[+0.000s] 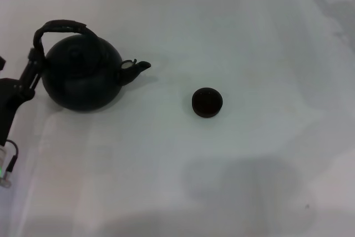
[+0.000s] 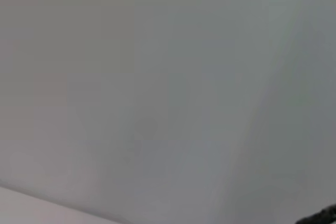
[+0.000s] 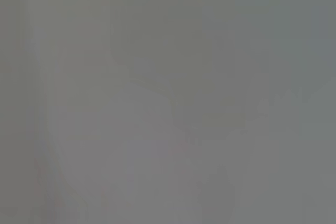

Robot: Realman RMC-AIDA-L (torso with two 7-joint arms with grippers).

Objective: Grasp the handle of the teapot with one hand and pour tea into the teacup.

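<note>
The black round teapot (image 1: pixel 83 79) stands on the white table at the left, its short spout (image 1: pixel 138 67) pointing right toward the teacup. Its arched handle (image 1: pixel 64 26) rises over the body. The small dark teacup (image 1: pixel 207 102) stands alone near the table's middle, well to the right of the spout. My left gripper (image 1: pixel 34 62) reaches in from the left edge and is against the handle's left end, where it joins the body. A dark sliver (image 2: pixel 321 216) shows at one corner of the left wrist view. My right gripper is out of view.
The white table (image 1: pixel 233 37) runs across the whole head view, with faint shadows at the front and the far right. A cable and connector (image 1: pixel 6 170) hang at the left edge. The right wrist view shows only a plain grey surface (image 3: pixel 168 98).
</note>
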